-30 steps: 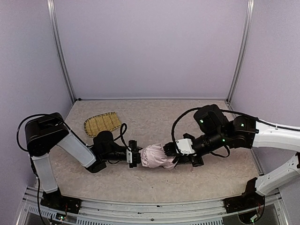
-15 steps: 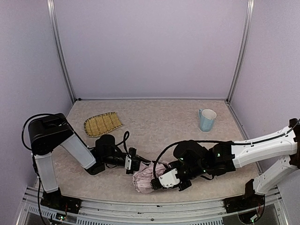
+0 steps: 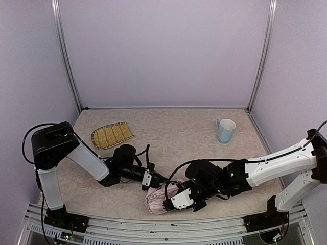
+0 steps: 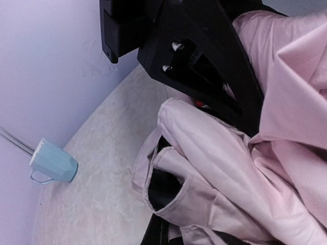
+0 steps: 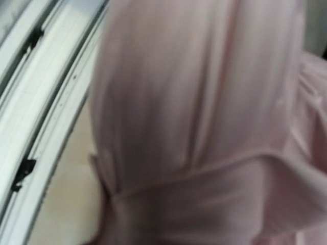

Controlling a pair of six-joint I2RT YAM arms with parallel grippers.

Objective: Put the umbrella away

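Presently, the umbrella [image 3: 155, 196] is bunched between left gripper [image 3: 152, 179] and right gripper [image 3: 168, 203]. Closure of either cannot be determined. Loose folds ahead should be gathered evenly.

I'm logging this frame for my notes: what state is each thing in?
umbrella: folded, fabric loose and bunched, lying on its side.
mug: upright.
woven tray: flat, nothing in it.
left gripper: at the umbrella, closure cannot be determined.
right gripper: at the umbrella, closure cannot be determined.
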